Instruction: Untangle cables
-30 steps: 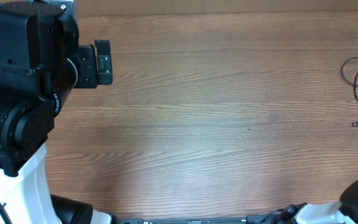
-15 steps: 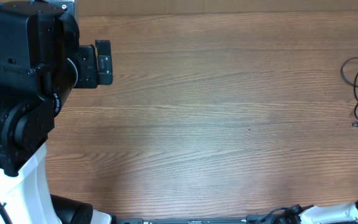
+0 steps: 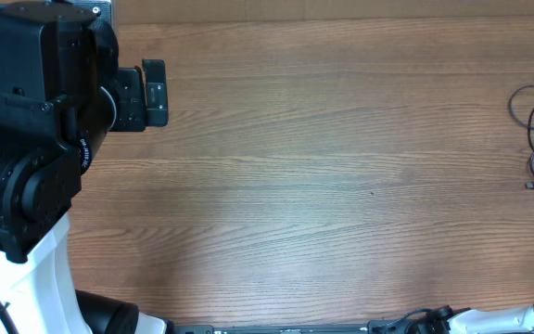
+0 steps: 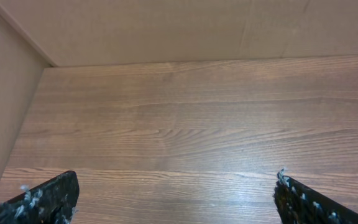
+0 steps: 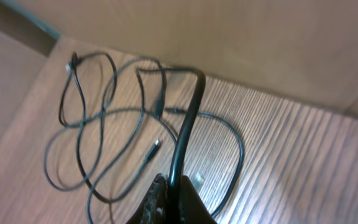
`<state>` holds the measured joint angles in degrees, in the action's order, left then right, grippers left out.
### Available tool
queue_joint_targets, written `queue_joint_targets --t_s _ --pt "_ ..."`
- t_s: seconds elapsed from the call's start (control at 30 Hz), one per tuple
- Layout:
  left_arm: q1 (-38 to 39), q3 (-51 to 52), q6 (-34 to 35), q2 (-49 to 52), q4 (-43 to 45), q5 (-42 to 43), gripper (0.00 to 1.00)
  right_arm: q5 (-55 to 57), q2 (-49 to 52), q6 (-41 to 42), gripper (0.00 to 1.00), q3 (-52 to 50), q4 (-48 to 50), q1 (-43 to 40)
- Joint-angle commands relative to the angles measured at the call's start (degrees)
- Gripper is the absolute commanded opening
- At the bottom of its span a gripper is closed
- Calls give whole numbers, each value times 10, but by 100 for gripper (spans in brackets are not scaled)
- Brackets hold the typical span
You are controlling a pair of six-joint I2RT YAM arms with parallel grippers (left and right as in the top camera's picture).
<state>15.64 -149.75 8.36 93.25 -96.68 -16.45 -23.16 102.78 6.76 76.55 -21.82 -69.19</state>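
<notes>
1. We see the desk [image 3: 341, 186] as brown wood-grain laminate, its grain running from 9 to 3 o'clock in the overhead view.
2. Plain tan panels [image 4: 166, 28] close off the desk. In the left wrist view one stands along the far edge at 12 o'clock and another at 9 o'clock, and they meet in a corner at about 10 o'clock.
3. The left arm [image 3: 35, 139], black on a white base, fills the overhead view from 8 to 10 o'clock. Its left end effector [image 4: 173, 190] stands wide and holds nothing, with one black finger at 7 o'clock and the other at 5 o'clock of the wrist view and only desk between them.
4. The cables [image 5: 188, 121] lie at the 3 o'clock edge of the overhead view, partly cut off by the frame and well apart from the left arm.
5. In the right wrist view we find them to be thin black cords in loose, overlapping loops, flat on the desk near the foot of a panel. A small silver-tipped plug end [image 5: 155, 148] lies inside the loops.
6. The right end effector [image 5: 173, 199], at 6 o'clock of its own view, is pinched closed on one strand. That strand rises toward 12 o'clock and then bends over toward 11 — there it joins the other loops.
</notes>
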Motion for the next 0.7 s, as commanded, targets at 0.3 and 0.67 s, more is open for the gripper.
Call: queue_joint_targets --t_s 0.3,0.67 --pt "-2 -4 -11 1 -1 16 100 68 6 6 100 -65 63 56" --pt "-2 -4 -12 1 1 8 100 -102 -126 -3 93 -38 110 90"
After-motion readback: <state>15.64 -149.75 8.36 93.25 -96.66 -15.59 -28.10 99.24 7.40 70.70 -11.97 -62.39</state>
